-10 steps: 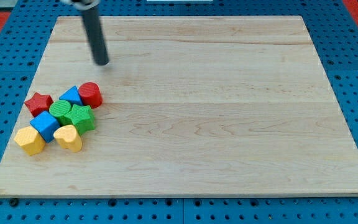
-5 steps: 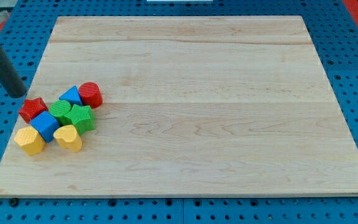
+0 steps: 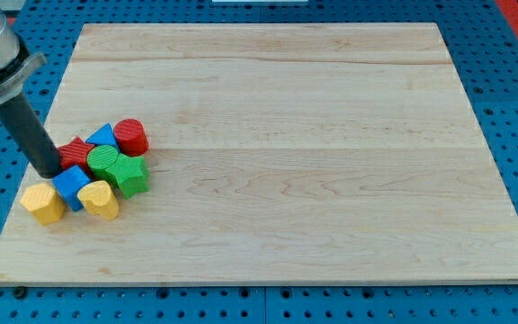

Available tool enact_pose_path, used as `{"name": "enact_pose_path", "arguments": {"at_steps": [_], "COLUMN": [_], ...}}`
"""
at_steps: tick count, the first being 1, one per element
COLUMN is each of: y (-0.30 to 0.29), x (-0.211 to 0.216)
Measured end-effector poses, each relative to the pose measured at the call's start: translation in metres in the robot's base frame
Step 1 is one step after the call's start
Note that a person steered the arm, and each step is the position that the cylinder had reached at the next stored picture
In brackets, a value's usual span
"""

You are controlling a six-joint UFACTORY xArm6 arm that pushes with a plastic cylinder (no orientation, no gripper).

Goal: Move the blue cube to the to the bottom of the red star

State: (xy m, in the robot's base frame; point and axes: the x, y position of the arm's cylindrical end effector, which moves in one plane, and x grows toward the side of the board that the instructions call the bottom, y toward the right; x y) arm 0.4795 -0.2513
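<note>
Near the table's (image 3: 268, 261) left edge, the blue cube (image 3: 72, 184), light, rigid and free-sliding, already sits below the red star (image 3: 76, 149); no claw exists, so push its flat face with my tip (image 3: 48, 171).

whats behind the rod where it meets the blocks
My tip sits at the view's left of the cluster, touching the blue cube. The rod covers at most the left tip of the red star; nearly all of it shows. Nothing else can be made out behind it.
</note>
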Motion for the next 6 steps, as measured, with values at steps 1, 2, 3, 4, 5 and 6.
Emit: {"name": "enact_pose_path", "arguments": {"at_steps": [1, 2, 3, 4, 5, 6], "y": [0.025, 0.041, 0.019, -0.029, -0.053, -0.054], "x": [-0.008, -0.002, 0.008, 0.014, 0.023, 0.07]}}
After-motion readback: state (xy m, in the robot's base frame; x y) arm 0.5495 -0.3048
